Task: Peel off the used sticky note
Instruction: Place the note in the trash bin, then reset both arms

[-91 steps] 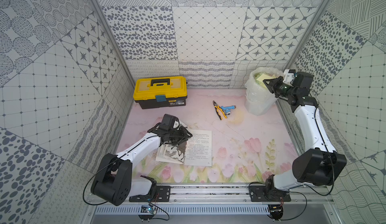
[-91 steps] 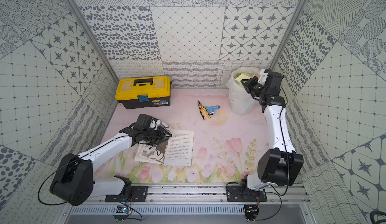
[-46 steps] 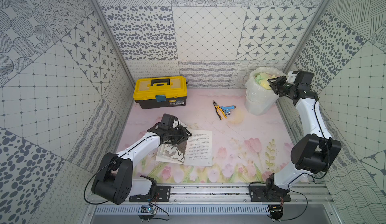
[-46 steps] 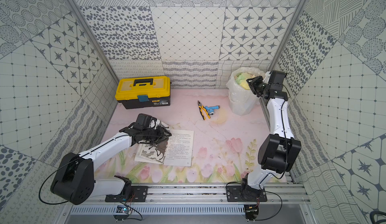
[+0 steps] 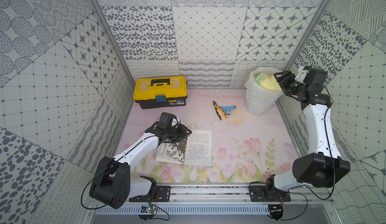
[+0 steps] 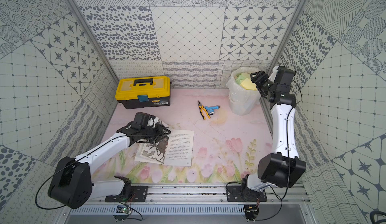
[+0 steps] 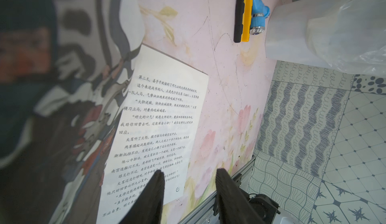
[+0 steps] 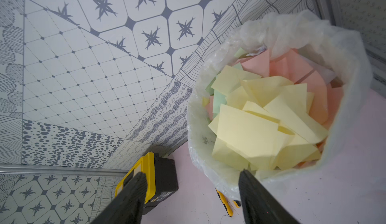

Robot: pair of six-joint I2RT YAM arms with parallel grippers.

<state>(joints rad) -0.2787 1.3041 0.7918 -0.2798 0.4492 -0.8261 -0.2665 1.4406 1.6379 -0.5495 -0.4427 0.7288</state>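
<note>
Only rt wrist shows pink notes (image 8: 259,65) (binned).

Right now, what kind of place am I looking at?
Probably a robot test booth: patterned wall panels box in a flower-print tabletop, and the left arm and right arm mount on a metal rail.

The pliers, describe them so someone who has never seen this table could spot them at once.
Start at the yellow toolbox by the back wall and look across to the bag-lined bin of sticky notes. On the pink mat between them lie the pliers. Yellow and black handles set them apart from the blue fitting lying right beside them.
</note>
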